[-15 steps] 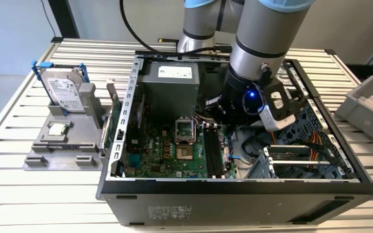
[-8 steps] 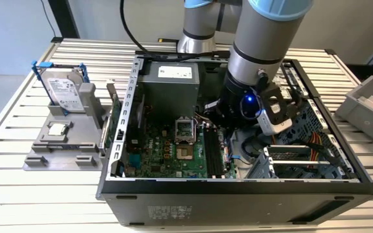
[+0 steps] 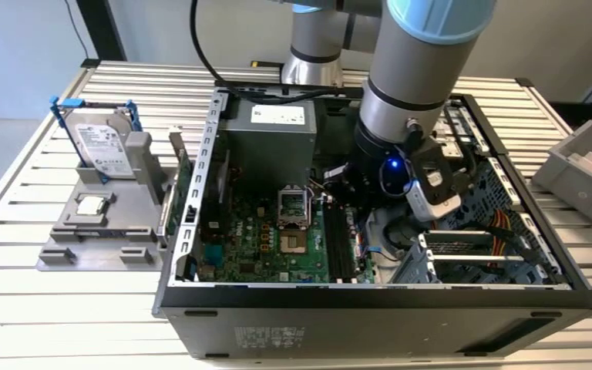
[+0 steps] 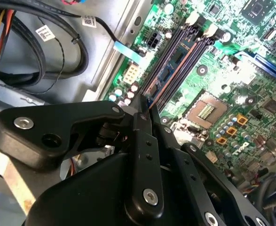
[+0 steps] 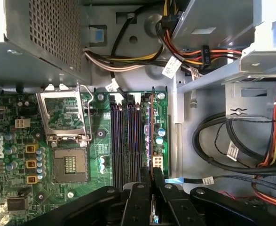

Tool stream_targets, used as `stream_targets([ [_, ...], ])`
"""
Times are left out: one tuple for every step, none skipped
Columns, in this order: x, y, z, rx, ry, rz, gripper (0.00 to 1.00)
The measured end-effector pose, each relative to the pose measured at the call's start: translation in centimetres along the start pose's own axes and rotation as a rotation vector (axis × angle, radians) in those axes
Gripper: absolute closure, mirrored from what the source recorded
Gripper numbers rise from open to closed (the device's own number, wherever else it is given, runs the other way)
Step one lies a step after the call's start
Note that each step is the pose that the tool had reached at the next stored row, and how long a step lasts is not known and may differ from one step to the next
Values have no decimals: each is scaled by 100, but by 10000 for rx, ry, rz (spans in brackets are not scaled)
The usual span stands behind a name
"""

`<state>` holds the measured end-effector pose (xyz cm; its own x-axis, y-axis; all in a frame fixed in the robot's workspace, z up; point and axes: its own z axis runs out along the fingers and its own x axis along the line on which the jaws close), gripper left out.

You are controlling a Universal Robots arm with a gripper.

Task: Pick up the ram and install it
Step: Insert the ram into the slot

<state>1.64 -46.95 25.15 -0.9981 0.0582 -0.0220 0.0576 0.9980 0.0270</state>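
The ram shows edge-on as a thin board with dark chips. It is held above the dark memory slots, not yet seated in one. In the second wrist view the ram runs away from the fingertips along the line of those slots. My gripper is shut on the near end of the ram, its black fingers pressed together around the board. In the exterior view the arm's wrist reaches down into the open computer case above the motherboard.
An open processor socket lies beside the slots. Bundled cables and a drive cage crowd the case on the exterior view's right. Outside, a grey holder carries a silver hard drive and a small processor chip. A grey bin sits far right.
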Motion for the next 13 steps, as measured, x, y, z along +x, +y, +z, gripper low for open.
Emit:
stream_targets([
  [2, -7, 7, -2, -3, -19, 100],
  [6, -13, 18, -4, -5, -37, 100],
  [8, -20, 28, -3, -6, -55, 100],
  [10, -26, 36, -3, -7, -71, 100],
  [12, -30, 45, -5, -7, -94, 100],
  [14, -34, 54, -4, -7, -112, 100],
  [19, -37, 60, -3, -7, -118, 100],
  [24, -38, 68, -5, -7, -119, 100],
  [28, -39, 74, -5, -6, -121, 100],
  [32, -40, 78, -4, -6, -122, 100],
  [36, -42, 81, -2, -6, -124, 100],
  [39, -43, 86, -3, -6, -127, 100],
  [44, -43, 94, -6, -6, -131, 100],
])
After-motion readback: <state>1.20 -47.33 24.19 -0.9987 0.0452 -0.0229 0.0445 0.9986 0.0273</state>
